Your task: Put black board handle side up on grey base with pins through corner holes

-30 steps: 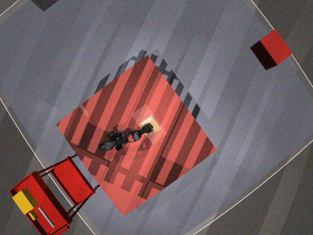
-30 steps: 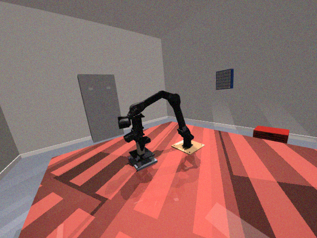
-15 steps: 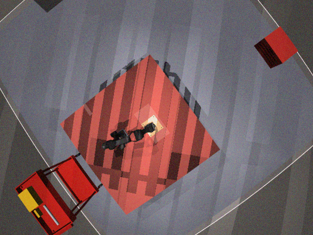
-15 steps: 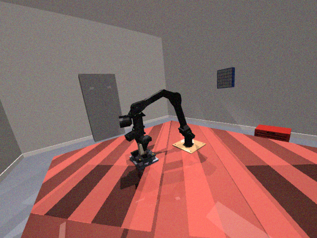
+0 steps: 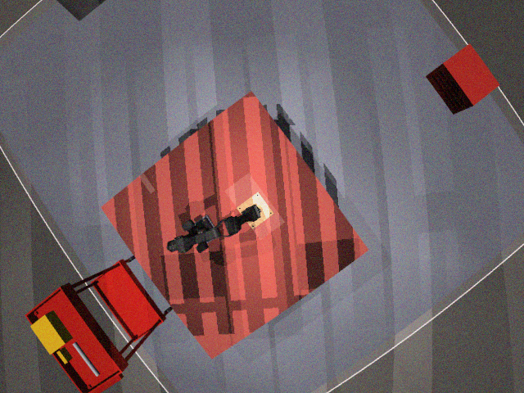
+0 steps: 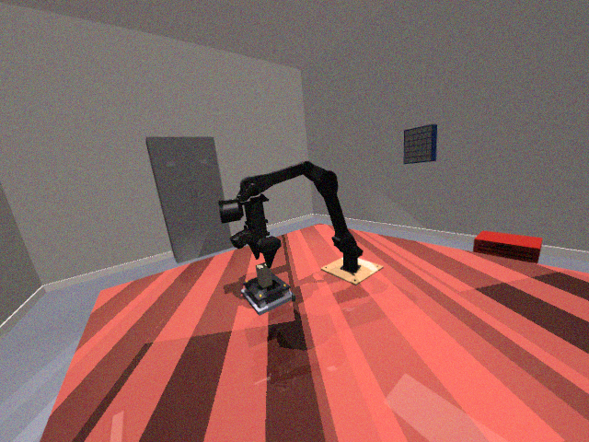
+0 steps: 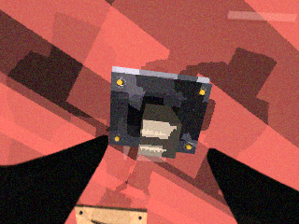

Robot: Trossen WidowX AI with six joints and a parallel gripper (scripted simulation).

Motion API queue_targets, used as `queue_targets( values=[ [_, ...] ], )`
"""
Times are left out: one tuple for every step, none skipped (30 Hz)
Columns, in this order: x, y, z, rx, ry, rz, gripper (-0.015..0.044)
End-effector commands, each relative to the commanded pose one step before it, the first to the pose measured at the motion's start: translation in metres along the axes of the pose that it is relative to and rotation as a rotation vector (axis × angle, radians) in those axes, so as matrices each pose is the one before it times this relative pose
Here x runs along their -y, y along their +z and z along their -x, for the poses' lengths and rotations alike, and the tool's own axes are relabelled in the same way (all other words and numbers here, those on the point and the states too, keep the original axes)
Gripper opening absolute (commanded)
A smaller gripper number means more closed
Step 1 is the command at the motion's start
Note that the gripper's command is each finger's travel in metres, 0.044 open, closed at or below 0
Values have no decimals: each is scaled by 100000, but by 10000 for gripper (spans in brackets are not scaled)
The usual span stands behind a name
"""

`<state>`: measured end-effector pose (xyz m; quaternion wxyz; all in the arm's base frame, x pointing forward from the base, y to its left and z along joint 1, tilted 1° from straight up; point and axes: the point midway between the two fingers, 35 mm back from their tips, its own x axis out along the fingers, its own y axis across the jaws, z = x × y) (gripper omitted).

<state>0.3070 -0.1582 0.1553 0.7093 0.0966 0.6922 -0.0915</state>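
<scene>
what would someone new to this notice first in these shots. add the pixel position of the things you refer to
The red striped table (image 5: 270,270) (image 6: 361,380) fills the middle of the top view and the foreground of the exterior one. Over it arches the black arm (image 5: 207,235) (image 6: 331,204), its open pincer (image 6: 262,261) (image 7: 158,146) above the black board (image 6: 278,288) (image 7: 189,107), where four gold pins show at the corners.

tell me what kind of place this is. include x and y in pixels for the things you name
Probably a workshop or robotics lab: a robot arm (image 5: 232,225) (image 6: 328,182) bolted to a wooden plate (image 5: 265,207) (image 6: 332,269), a red workbench-like unit (image 5: 91,334), and a plain grey door (image 6: 190,200).
</scene>
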Motion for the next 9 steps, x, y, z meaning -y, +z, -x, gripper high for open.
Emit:
queue_targets(
  values=[
    [-2, -48, 3053, 1187, -313, -28, 440],
    [-19, -72, 504, -78, 46, 51, 440],
    [-8, -26, 164, -35, 26, 31, 440],
    [0, 0, 0, 0, 0, 0, 440],
    [0, 0, 0, 0, 0, 0, 440],
    [0, 0, 0, 0, 0, 0, 440],
    [0, 0, 0, 0, 0, 0, 440],
    [0, 0, 0, 0, 0, 0, 440],
    [0, 0, 0, 0, 0, 0, 440]
  ],
)
